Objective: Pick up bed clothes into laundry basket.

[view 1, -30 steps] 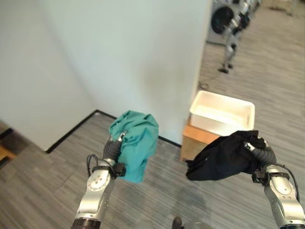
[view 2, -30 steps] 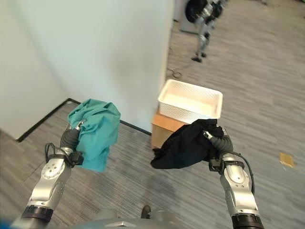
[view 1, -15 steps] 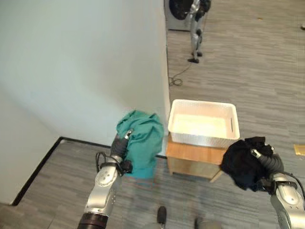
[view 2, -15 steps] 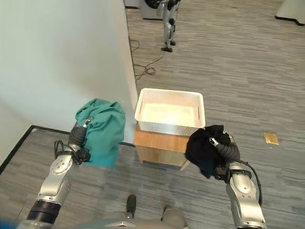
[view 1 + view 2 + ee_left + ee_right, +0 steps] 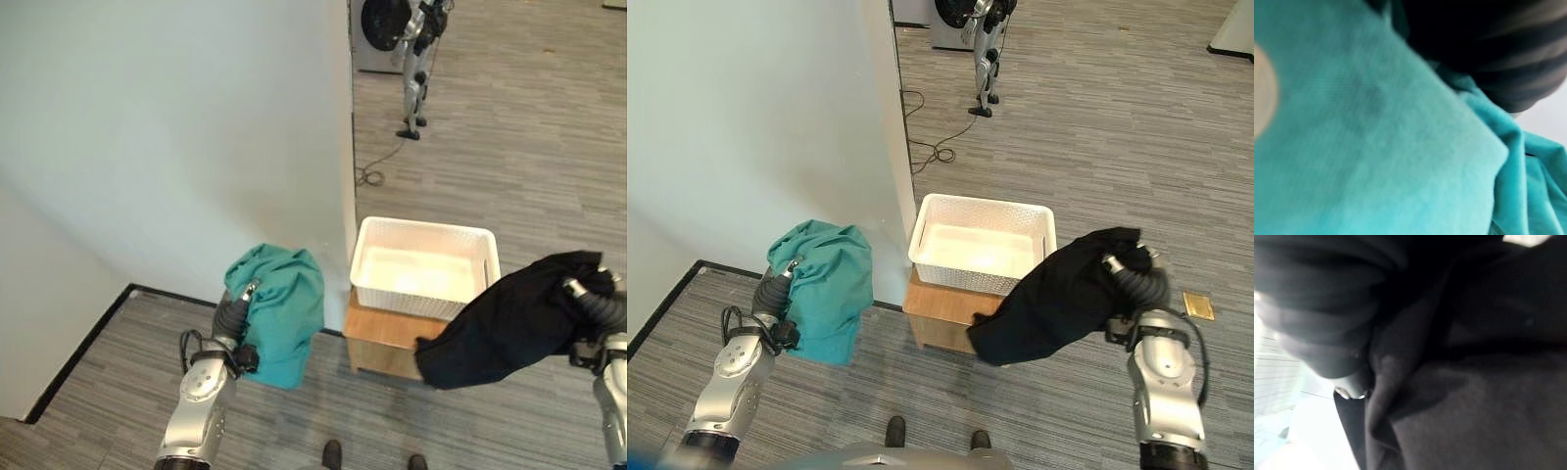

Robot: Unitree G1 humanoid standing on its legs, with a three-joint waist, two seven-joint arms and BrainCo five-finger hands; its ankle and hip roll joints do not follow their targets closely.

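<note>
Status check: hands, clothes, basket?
Left robot hand holds teal cloth. Right robot hand holds black cloth at white basket edge. Basket empty.

No text, label, number or sign can be read on anything here.

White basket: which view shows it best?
Left eye view: the white basket shows nearly its whole rim and inside, on a wooden stand. In the right eye view the black garment covers more of it. The right wrist view catches a pale blurred patch, perhaps its wall.
</note>
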